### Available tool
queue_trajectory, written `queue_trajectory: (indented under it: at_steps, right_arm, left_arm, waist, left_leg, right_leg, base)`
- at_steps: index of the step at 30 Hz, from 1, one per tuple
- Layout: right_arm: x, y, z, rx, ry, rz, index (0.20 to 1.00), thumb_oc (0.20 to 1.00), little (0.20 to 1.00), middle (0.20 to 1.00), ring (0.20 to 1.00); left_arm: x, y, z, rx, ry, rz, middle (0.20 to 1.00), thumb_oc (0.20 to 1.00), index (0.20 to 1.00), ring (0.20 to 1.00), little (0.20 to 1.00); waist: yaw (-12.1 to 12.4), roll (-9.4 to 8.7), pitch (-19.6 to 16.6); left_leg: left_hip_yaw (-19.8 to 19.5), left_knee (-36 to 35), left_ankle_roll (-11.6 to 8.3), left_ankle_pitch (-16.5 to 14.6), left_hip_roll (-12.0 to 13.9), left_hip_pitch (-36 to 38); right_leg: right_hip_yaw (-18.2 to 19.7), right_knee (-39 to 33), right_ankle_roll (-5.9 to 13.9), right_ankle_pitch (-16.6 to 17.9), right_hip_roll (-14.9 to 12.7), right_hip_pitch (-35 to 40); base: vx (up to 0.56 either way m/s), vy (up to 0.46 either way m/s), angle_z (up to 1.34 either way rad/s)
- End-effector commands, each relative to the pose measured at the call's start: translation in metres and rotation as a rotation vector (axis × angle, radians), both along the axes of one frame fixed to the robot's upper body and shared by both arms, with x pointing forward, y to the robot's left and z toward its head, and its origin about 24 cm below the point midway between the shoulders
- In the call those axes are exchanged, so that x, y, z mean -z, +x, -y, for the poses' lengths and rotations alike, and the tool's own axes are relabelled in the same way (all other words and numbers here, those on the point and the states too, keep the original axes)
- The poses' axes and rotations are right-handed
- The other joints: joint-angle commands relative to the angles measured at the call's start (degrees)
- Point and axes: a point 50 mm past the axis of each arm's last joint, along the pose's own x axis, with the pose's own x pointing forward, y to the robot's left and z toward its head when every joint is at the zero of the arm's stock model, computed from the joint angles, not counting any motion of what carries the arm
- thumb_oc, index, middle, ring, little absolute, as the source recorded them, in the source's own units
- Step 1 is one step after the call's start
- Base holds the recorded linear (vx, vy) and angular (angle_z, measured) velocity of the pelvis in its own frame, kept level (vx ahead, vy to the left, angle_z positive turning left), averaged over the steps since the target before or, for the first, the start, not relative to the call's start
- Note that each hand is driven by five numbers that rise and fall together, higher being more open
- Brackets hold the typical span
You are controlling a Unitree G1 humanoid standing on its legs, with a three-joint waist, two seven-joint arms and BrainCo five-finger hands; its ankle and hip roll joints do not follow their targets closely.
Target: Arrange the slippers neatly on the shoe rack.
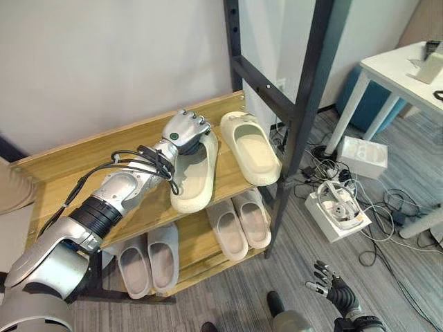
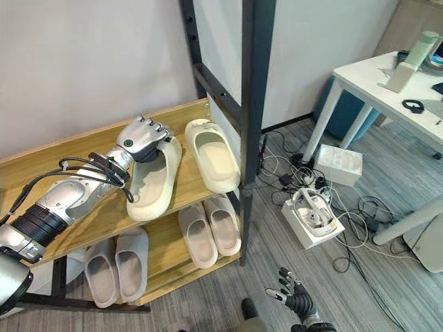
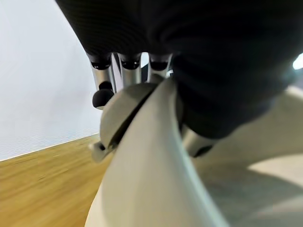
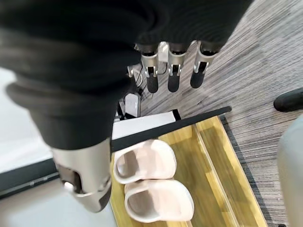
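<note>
Two cream slippers lie on the top board of the wooden shoe rack. My left hand is at the toe end of the left slipper. In the left wrist view my fingers curl over the slipper's band and the thumb sits under it. The second cream slipper lies just right of it, angled a little, its heel overhanging the front edge. A pale pink pair and a grey pair rest on the lower shelf. My right hand hangs low over the floor, fingers relaxed and holding nothing.
A black metal frame post stands right beside the rack's right end. On the floor to the right are an open white box holding a device, another white box and tangled cables. A white table stands at the far right.
</note>
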Motion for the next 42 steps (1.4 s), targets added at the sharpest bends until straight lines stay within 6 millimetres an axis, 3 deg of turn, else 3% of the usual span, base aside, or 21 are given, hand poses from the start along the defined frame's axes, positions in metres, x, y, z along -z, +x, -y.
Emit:
queue_trajectory:
  at_steps: [1, 3, 4, 5, 10, 18, 26, 28, 29, 30, 31, 32, 33, 36, 42]
  right_arm:
    - [-0.021, 0.011, 0.003, 0.021, 0.011, 0.135, 1.0, 1.0, 1.0, 1.0, 1.0]
    - [-0.021, 0.01, 0.003, 0.026, 0.011, 0.131, 1.0, 1.0, 1.0, 1.0, 1.0]
    - [-0.019, 0.009, 0.004, 0.036, 0.012, 0.124, 1.0, 1.0, 1.0, 1.0, 1.0]
    - [-0.019, 0.009, 0.004, 0.04, 0.016, 0.122, 1.0, 1.0, 1.0, 1.0, 1.0]
    - [-0.017, 0.009, 0.003, 0.042, 0.029, 0.111, 1.0, 1.0, 1.0, 1.0, 1.0]
    - [-0.014, 0.013, -0.004, 0.015, 0.048, 0.086, 1.0, 1.0, 1.0, 1.0, 1.0]
    - [-0.009, 0.015, -0.01, 0.011, 0.068, 0.065, 1.0, 1.0, 1.0, 1.0, 1.0]
    - [-0.008, 0.016, -0.011, 0.016, 0.069, 0.062, 1.0, 1.0, 1.0, 1.0, 1.0]
    - [-0.006, 0.014, -0.014, 0.022, 0.079, 0.049, 1.0, 1.0, 1.0, 1.0, 1.0]
    - [-0.006, 0.014, -0.014, 0.021, 0.078, 0.049, 1.0, 1.0, 1.0, 1.0, 1.0]
    - [-0.006, 0.014, -0.014, 0.02, 0.075, 0.048, 1.0, 1.0, 1.0, 1.0, 1.0]
    - [-0.006, 0.013, -0.015, 0.019, 0.077, 0.046, 1.0, 1.0, 1.0, 1.0, 1.0]
    - [-0.006, 0.012, -0.015, 0.019, 0.077, 0.045, 1.0, 1.0, 1.0, 1.0, 1.0]
    - [-0.007, 0.013, -0.015, 0.022, 0.073, 0.04, 1.0, 1.0, 1.0, 1.0, 1.0]
    - [-0.013, 0.013, -0.011, -0.024, 0.051, 0.04, 1.0, 1.0, 1.0, 1.0, 1.0]
  left_arm:
    - [-0.054, 0.017, -0.011, -0.098, -0.065, 0.173, 0.2, 0.2, 0.2, 0.2, 0.2]
    - [-0.054, 0.018, -0.01, -0.099, -0.07, 0.172, 0.2, 0.2, 0.2, 0.2, 0.2]
    - [-0.056, 0.018, -0.01, -0.104, -0.094, 0.17, 0.504, 0.504, 0.504, 0.504, 0.504]
    - [-0.057, 0.018, -0.009, -0.101, -0.102, 0.167, 1.0, 1.0, 1.0, 1.0, 1.0]
    - [-0.058, 0.017, -0.002, -0.079, -0.132, 0.131, 1.0, 1.0, 1.0, 1.0, 1.0]
    - [-0.08, 0.002, 0.005, -0.002, -0.243, 0.145, 1.0, 1.0, 1.0, 1.0, 1.0]
    - [-0.08, -0.01, 0.004, 0.063, -0.374, 0.114, 1.0, 1.0, 1.0, 1.0, 1.0]
    - [-0.068, -0.015, 0.002, 0.13, -0.591, 0.038, 1.0, 1.0, 1.0, 1.0, 1.0]
    - [-0.042, -0.019, 0.003, 0.222, -0.932, -0.123, 1.0, 1.0, 1.0, 1.0, 1.0]
    - [-0.042, -0.019, 0.003, 0.222, -0.933, -0.123, 1.0, 1.0, 1.0, 1.0, 1.0]
    - [-0.032, -0.021, 0.006, 0.276, -1.073, -0.212, 1.0, 1.0, 1.0, 1.0, 1.0]
    - [-0.011, -0.027, 0.016, 0.387, -1.354, -0.38, 1.0, 1.0, 1.0, 1.0, 1.0]
    - [-0.011, -0.027, 0.016, 0.387, -1.355, -0.382, 1.0, 1.0, 1.0, 1.0, 1.0]
    - [0.015, -0.038, 0.029, 0.476, -1.598, -0.624, 1.0, 1.0, 1.0, 1.0, 1.0]
    - [0.042, -0.055, 0.032, 0.462, -1.714, -0.92, 1.0, 1.0, 1.0, 1.0, 1.0]
  waist:
    - [-0.1, -1.6, 0.7]
    - [-0.1, -1.63, 0.7]
    - [-0.1, -1.7, 0.6]
    - [-0.1, -1.75, 0.6]
    - [0.8, -1.96, 0.3]
    - [3.8, -2.6, -0.2]
    - [5.8, -2.91, -0.3]
    - [6.3, -2.93, -0.1]
    - [6.6, -2.87, -0.2]
    - [6.5, -2.86, -0.3]
    - [6.6, -2.79, -0.4]
    - [6.9, -2.76, -0.4]
    - [6.9, -2.72, -0.4]
    - [7.0, -2.55, -0.3]
    - [6.8, -2.21, 0.0]
  left_leg:
    - [-3.2, -0.1, -3.62, -6.2, 2.5, 6.5]
    - [-3.1, -0.1, -3.64, -6.2, 2.6, 6.6]
    - [-3.2, -0.1, -3.68, -6.2, 2.7, 6.7]
    - [-3.2, -0.1, -3.68, -6.1, 2.7, 6.7]
    - [-4.1, -0.1, -3.65, -6.0, 2.8, 6.7]
    - [-7.3, -0.1, -3.46, -5.5, 2.4, 5.6]
    - [-8.9, -0.1, -3.32, -5.1, 2.1, 5.0]
    - [-9.3, -0.1, -3.32, -5.2, 2.1, 5.3]
    - [-9.5, -0.1, -3.28, -4.9, 2.0, 5.3]
    - [-9.5, -0.1, -3.26, -4.7, 2.0, 5.1]
    - [-9.6, -0.1, -3.24, -4.6, 2.0, 5.1]
    - [-9.7, -0.1, -3.14, -4.4, 1.9, 4.9]
    - [-9.8, -0.1, -3.14, -4.4, 1.9, 4.9]
    - [-9.8, -0.1, -3.0, -4.2, 1.9, 4.7]
    - [-9.5, -0.1, -2.89, -4.0, 2.0, 4.5]
  right_leg:
    - [-2.8, 0.0, 4.35, -1.5, -0.7, 0.2]
    - [-2.9, 0.0, 4.3, -1.5, -0.6, 0.3]
    - [-2.8, 0.0, 4.2, -1.5, -0.5, 0.4]
    - [-2.9, 0.0, 4.17, -1.6, -0.4, 0.4]
    - [-4.0, 0.0, 3.91, -1.8, -0.5, 1.2]
    - [-6.9, 0.0, 3.5, -2.3, -1.0, 2.6]
    - [-8.6, 0.0, 3.29, -2.4, -1.2, 3.3]
    - [-8.8, 0.0, 3.19, -2.7, -1.2, 3.8]
    - [-8.9, 0.0, 3.02, -2.6, -1.2, 3.9]
    - [-8.9, 0.0, 2.99, -2.4, -1.2, 3.7]
    - [-9.0, 0.0, 2.93, -2.4, -1.2, 3.7]
    - [-9.1, 0.0, 2.84, -2.2, -1.3, 3.7]
    - [-9.2, 0.0, 2.84, -2.2, -1.2, 3.7]
    - [-9.3, 0.0, 2.82, -2.1, -1.3, 3.5]
    - [-9.1, 0.0, 3.02, -1.9, -1.3, 3.3]
  base:
    - [0.01, -0.05, -0.04]
    - [0.0, 0.0, 0.0]
    - [0.0, 0.0, 0.0]
    - [0.0, 0.0, 0.0]
    - [0.0, 0.0, 0.0]
    - [-0.02, -0.005, 0.13]
    - [-0.02, -0.009, 0.19]
    - [0.0, -0.003, 0.03]
    - [0.0, -0.004, 0.09]
    - [-0.01, 0.001, 0.12]
    - [-0.01, 0.0, 0.13]
    - [0.0, 0.001, 0.12]
    - [-0.01, 0.002, 0.08]
    - [0.0, 0.0, 0.0]
    - [0.0, 0.0, 0.0]
